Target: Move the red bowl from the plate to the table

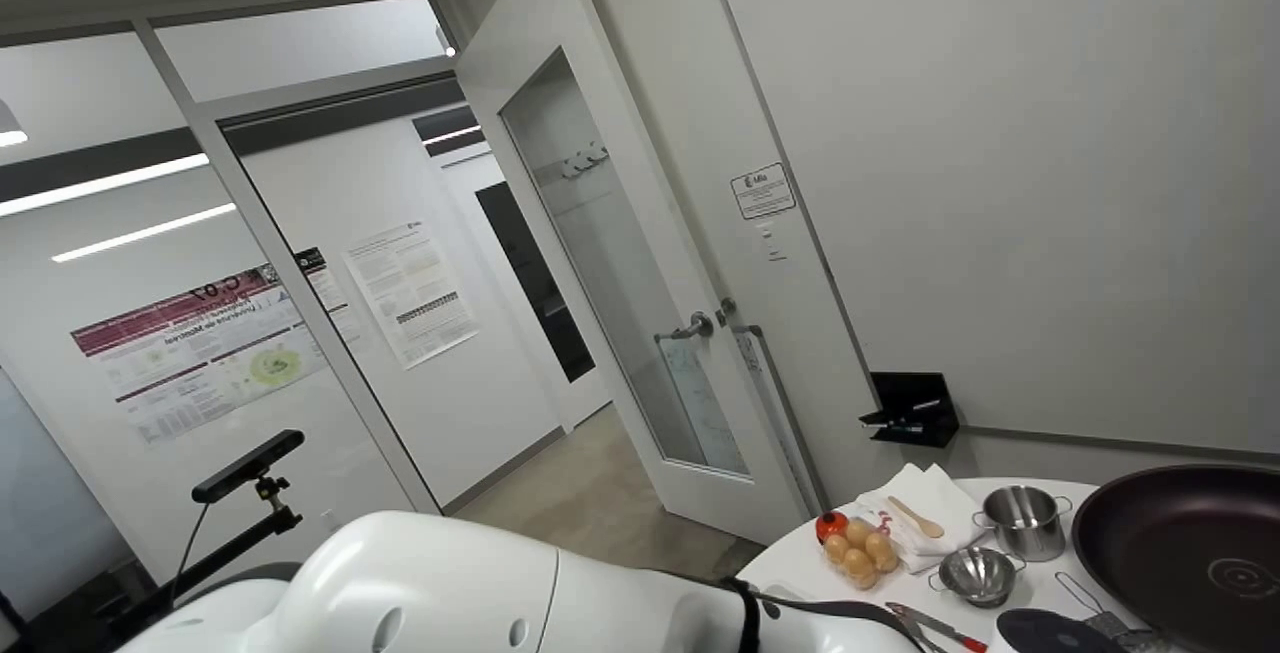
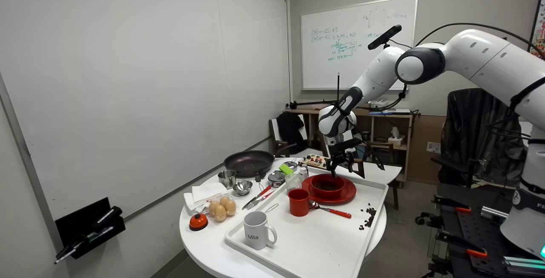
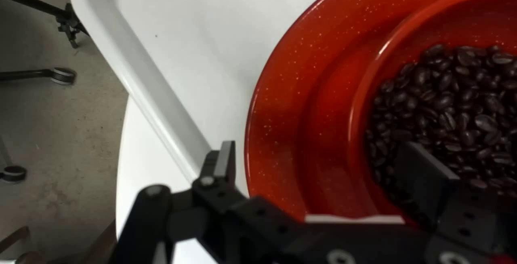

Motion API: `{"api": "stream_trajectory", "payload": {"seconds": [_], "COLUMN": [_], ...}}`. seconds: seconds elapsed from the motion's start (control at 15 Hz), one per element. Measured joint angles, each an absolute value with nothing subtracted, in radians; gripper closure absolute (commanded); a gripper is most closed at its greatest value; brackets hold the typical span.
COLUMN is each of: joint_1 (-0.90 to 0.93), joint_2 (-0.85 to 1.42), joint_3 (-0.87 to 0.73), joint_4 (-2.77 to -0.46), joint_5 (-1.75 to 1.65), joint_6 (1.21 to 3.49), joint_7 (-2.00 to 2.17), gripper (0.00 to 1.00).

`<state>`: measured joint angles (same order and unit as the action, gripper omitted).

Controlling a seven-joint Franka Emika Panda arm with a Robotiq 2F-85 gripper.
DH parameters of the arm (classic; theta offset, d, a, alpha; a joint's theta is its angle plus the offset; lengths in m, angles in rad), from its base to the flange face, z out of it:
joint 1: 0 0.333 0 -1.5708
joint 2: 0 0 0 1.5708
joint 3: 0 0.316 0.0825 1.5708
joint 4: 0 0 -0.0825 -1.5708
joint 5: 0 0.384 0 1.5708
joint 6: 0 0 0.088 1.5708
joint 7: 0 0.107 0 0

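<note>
The red bowl [image 2: 327,194] sits upright on the red plate [image 2: 350,190]. In the wrist view the bowl [image 3: 408,33] holds dark beans and is cut off at the right edge. The plate [image 3: 278,114] shows around it. My gripper [image 3: 325,167] is open and empty. One finger is over the beans inside the bowl; the other is outside the plate's edge, over the white tray. In an exterior view the gripper [image 2: 342,168] is at the bowl's far side. The white table [image 2: 198,244] lies under the tray. Bowl and gripper are out of view in an exterior view showing the table [image 1: 800,573].
The white tray [image 2: 311,239] also holds a red mug [image 2: 299,203], a grey mug [image 2: 255,231], a red-handled spoon [image 2: 338,213] and loose beans [image 2: 369,217]. Eggs [image 2: 222,209], steel bowls, knives and a large pan [image 2: 249,163] stand on the table beside the tray.
</note>
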<state>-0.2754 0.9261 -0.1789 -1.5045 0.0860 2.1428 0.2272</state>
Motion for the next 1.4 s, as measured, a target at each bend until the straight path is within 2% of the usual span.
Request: {"api": "stream_trajectory", "payload": {"seconds": [0.4, 0.8, 0.87, 1.0, 1.4], "joint_1": [-0.193, -0.208, -0.213, -0.221, -0.222], "joint_2": [0.931, 0.973, 0.979, 0.985, 0.99], "joint_3": [-0.198, -0.195, -0.195, -0.195, -0.19], "joint_4": [-1.504, -1.488, -1.487, -1.486, -1.48], "joint_5": [0.079, 0.081, 0.081, 0.081, 0.083], "joint_6": [2.143, 2.127, 2.127, 2.127, 2.128], "joint_7": [0.321, 0.314, 0.312, 0.308, 0.293], "gripper": [0.0, 0.0, 0.25, 0.33, 0.81]}}
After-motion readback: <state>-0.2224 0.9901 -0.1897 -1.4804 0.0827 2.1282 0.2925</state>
